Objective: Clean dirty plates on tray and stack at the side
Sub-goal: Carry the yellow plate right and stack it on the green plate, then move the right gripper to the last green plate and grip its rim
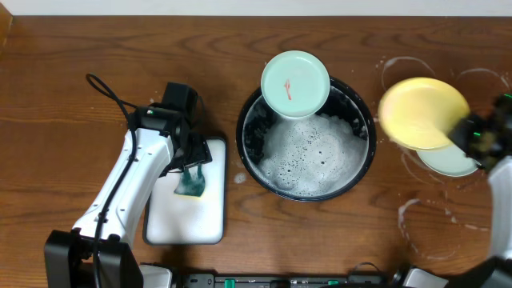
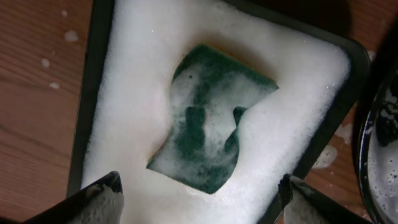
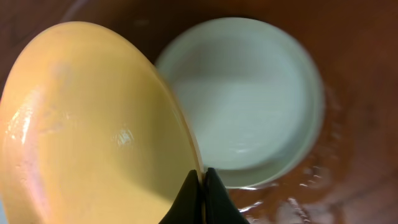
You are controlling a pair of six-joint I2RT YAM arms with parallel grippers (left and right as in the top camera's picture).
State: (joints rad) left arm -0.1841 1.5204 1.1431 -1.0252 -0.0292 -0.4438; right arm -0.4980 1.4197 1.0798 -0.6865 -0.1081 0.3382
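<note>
Left jaws: are being held wide apart, released, with nothing being grasped.
Sponge: a green sponge streaked with foam is lying directly under the left jaws, in line with the gap between the two tips.
Foam dish: a rectangular dark-rimmed dish is being filled by white foam; the sponge is being carried in its middle, and the whole dish is lying below the left jaws.
Right jaws: are being clenched on the rim of the yellow plate.
Yellow plate: is being gripped by its edge and held tilted off the worktop; in the right wrist view it is spreading out to the left of the jaws, with a wet shine on its face.
Lower mint plate: is lying flat on the worktop beneath and just beyond the right jaws, partly being covered by the yellow plate in the overhead view.
Soapy stains: white rings and splashes are being shown on the wood around and near the right jaws.
Smeared mint plate: is being propped over the far rim of the tray, a red-orange streak at its centre; it is lying between the two pairs of jaws, well apart from both.
Tray: the round black basin is being covered inside by suds; it is standing between the left and right jaws, just beside the foam dish.
</note>
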